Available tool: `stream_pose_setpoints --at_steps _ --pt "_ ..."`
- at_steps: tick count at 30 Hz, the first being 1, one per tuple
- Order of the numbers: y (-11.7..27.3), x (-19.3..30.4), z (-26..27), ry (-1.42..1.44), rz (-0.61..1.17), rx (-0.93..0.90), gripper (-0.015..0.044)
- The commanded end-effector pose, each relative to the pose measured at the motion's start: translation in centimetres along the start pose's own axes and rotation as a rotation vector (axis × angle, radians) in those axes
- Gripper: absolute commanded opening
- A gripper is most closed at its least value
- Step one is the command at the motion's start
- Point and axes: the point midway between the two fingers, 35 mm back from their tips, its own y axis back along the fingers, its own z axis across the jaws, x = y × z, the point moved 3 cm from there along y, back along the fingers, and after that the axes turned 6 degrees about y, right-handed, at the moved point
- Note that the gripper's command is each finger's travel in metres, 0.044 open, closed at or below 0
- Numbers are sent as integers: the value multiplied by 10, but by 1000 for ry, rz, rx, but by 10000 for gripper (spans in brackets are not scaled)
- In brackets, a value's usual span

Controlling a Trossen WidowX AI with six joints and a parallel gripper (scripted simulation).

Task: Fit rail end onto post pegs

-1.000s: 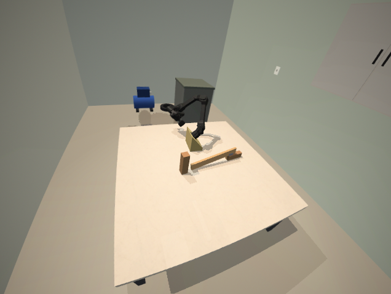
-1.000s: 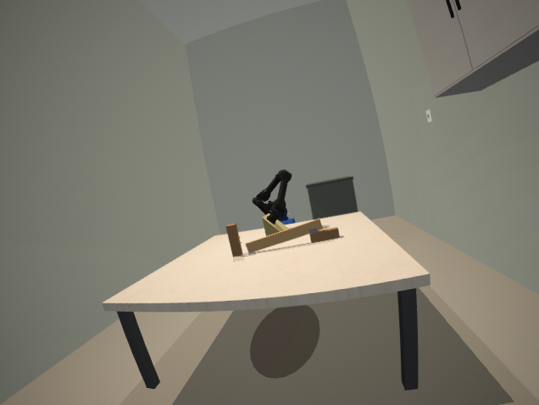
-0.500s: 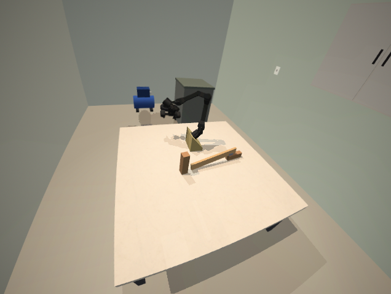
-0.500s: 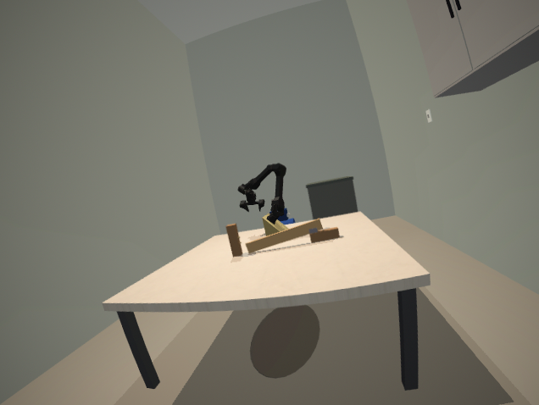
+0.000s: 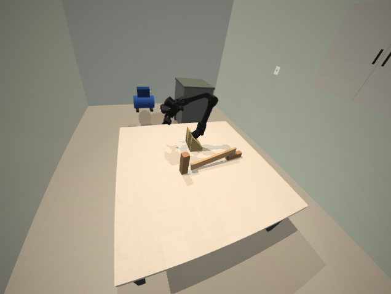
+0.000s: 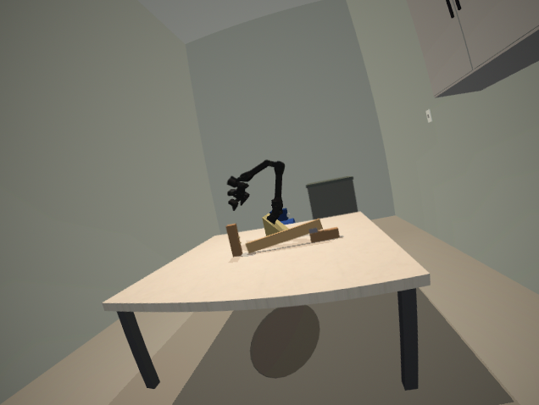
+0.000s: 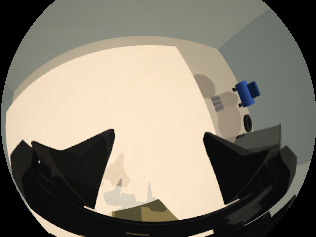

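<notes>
The long wooden rail (image 5: 211, 158) (image 6: 282, 236) slopes across the table. Its far end is raised at the bracket on the low footboard block (image 5: 235, 155) (image 6: 327, 235), and its near end is down at the table, a short gap from the post. The short brown post (image 5: 184, 163) (image 6: 234, 241) stands upright. Its pegs are too small to make out clearly, and the holes in the rail end are not visible. My gripper (image 5: 164, 116) (image 6: 238, 205) (image 7: 160, 135) is open and empty, high above the table behind the post, away from the rail. The wrist view shows neither rail nor post.
An olive wedge-shaped stand (image 5: 195, 145) (image 6: 269, 227) (image 7: 150, 212) is at the arm's base, behind the rail. The table (image 5: 151, 202) (image 6: 279, 278) (image 7: 125, 84) has its back edge near the arm. A blue tank (image 5: 143, 101) (image 7: 245, 94) and a grey cabinet (image 5: 195, 104) (image 6: 333, 197) stand beyond the table.
</notes>
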Motion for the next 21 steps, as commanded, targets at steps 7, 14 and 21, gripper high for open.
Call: stream_pose_setpoints --at_steps 7,14,21 --pt "73 18 124 1015 -181 -238 440" --pt "114 61 190 1624 -320 -359 440" --pt "148 124 243 2222 -491 -489 440"
